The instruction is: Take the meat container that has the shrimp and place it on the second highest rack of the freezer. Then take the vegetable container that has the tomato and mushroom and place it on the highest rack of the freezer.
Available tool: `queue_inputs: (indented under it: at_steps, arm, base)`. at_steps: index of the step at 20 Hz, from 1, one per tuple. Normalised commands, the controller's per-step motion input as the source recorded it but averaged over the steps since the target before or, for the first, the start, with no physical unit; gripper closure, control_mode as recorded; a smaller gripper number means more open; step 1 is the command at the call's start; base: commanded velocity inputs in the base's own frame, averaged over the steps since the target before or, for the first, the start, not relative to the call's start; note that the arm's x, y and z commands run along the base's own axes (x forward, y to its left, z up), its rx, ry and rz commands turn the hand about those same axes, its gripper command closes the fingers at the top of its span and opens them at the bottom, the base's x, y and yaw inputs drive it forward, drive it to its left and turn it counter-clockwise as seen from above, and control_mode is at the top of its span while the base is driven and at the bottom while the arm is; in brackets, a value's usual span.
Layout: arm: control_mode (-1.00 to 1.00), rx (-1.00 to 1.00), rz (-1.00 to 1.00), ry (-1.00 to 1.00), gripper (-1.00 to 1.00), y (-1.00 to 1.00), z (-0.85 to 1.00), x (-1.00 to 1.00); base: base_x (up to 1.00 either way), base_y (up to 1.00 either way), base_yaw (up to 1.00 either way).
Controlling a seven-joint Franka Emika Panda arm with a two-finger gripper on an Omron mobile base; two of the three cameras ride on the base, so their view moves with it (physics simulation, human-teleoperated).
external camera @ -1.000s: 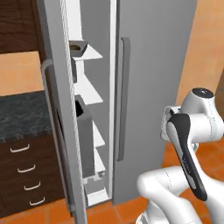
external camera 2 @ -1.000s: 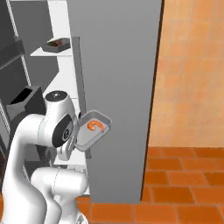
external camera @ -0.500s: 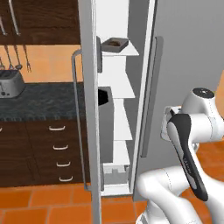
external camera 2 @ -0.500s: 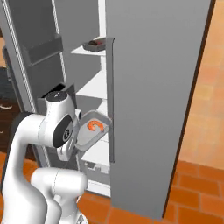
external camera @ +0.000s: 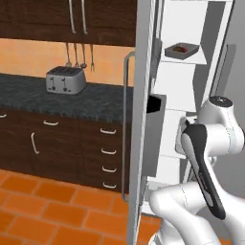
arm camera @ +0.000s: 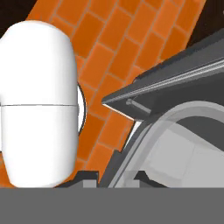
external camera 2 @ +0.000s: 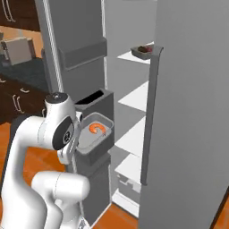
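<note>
Two grey trays: meat container [external camera 2: 95,135], vegetable container [external camera: 181,50]. One shrimp [external camera 2: 98,128]. One toaster [external camera: 66,79].

The freezer [external camera: 143,119] stands with its door open, white shelves showing inside. The vegetable container [external camera: 182,50] sits on an upper shelf, something red in it. A toaster [external camera: 65,79] rests on the dark tabletop [external camera: 28,95] to the left.

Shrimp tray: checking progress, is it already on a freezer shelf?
No, the meat container sits by the arm, outside the freezer shelves.
</note>
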Motion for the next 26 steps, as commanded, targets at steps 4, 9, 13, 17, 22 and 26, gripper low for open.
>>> queue_inputs:
  at_steps: [4, 9, 13, 17, 22, 26]
  arm:
    - [1.0, 0.0, 0.0, 0.0, 1.0, 0.0, 0.0, 0.0]
    - [1.0, 0.0, 0.0, 0.0, 1.0, 0.0, 0.0, 0.0]
    - [1.0, 0.0, 0.0, 0.0, 1.0, 0.0, 0.0, 0.0]
    - [1.0, 0.0, 0.0, 0.0, 1.0, 0.0, 0.0, 0.0]
    - [1.0, 0.0, 0.0, 0.0, 1.0, 0.0, 0.0, 0.0]
    - [1.0, 0.0, 0.0, 0.0, 1.0, 0.0, 0.0, 0.0]
  base:
    - [-0.05, -0.71, 0.56]
    - [-0.06, -0.6, 0.43]
    - [0.04, -0.25, 0.03]
    - [0.19, -0.33, 0.12]
    - [0.14, -0.58, 0.07]
    - [0.3, -0.34, 0.02]
